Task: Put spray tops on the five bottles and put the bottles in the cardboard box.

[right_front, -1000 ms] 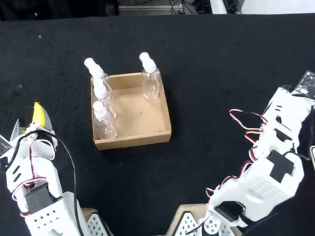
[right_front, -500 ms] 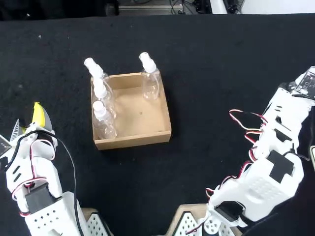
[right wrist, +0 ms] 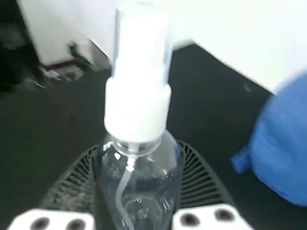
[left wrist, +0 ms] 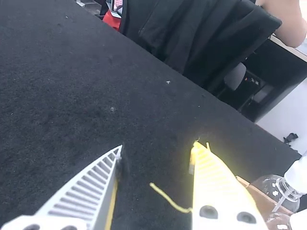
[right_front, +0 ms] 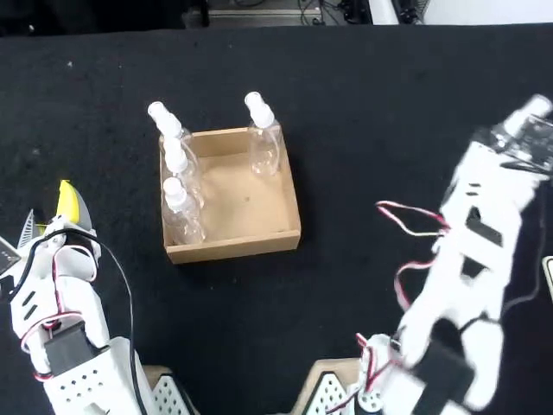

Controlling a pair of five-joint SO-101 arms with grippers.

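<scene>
Right gripper [right wrist: 139, 160] clamped on the fifth spray bottle [right wrist: 136, 191], jaws on the body just under the shoulder, white spray top [right wrist: 139, 96] on, upright, over the right side of the table [right_front: 389, 104], well apart from the cardboard box [right_front: 233, 245]. Box holds four capped bottles [right_front: 184, 216]: three along one wall, one at the far corner. Left gripper [left wrist: 157, 146] part open, empty. Bottle looks like empty thin plastic: light, slick, squashy, top-heavy. Body grip is right, go easy on the squeeze

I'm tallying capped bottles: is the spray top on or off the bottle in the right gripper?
On. A white spray top sits on the neck of the clear bottle held in the right gripper.
</scene>
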